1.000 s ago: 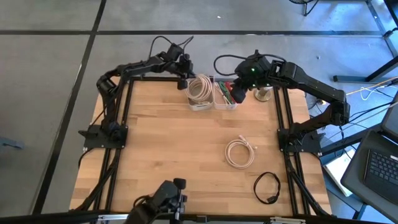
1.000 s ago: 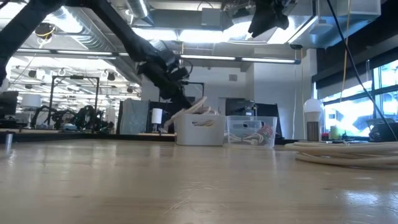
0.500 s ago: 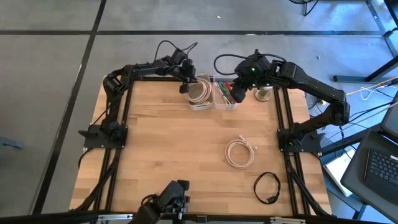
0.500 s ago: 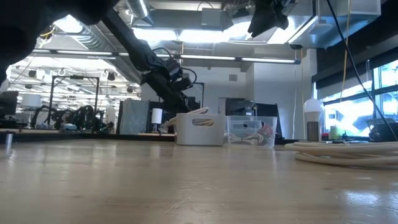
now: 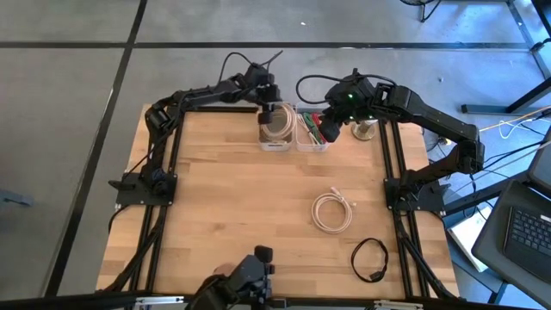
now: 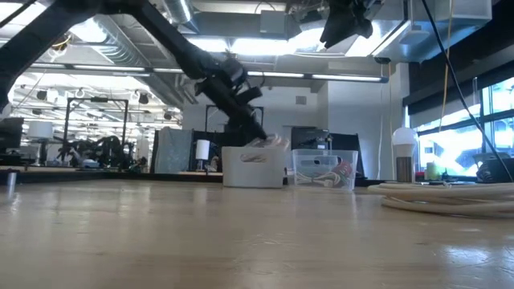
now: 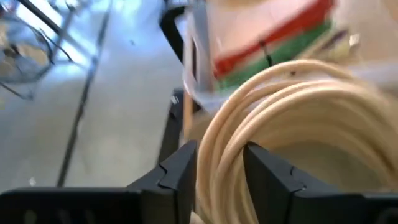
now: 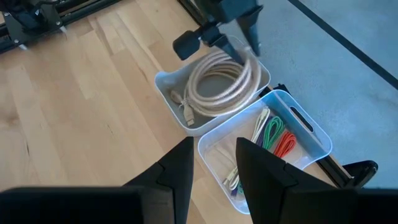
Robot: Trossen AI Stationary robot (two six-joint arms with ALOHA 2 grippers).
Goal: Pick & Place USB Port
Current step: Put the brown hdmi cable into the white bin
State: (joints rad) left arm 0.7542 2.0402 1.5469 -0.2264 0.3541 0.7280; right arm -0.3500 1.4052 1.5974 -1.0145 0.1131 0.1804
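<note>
Placement stage of a cable pick-and-place. The left gripper (image 5: 274,109) hangs over the far side of the white bin (image 5: 266,145) at the table's far edge, its fingers (image 7: 180,171) opening around several turns of a cream coiled USB cable (image 8: 219,84); the left wrist view shows the strands running between the two dark pads. The coil lies partly inside the bin, tilted, with its upper loops resting against the far rim and one free end with a connector lying on the bin floor, as the right wrist view shows. Just beside the white bin stands a clear bin (image 8: 313,142) holding red, green and pale cables. The right gripper (image 5: 331,131) hovers above the clear bin, fingers parted and empty. Two further cables wait on the wooden table (image 5: 215,207): a second cream coil (image 5: 332,211) near the right side and a black cable (image 5: 370,258) nearer the front right corner, well apart from the bins. To finish the step well, the left gripper should probably open fully before it rises, so that no strand catches on a pad and is dragged out. A release from too high or too near the rim risks the springy loops uncoiling over the edge. The white bin is light and may slide if pushed sideways.
</note>
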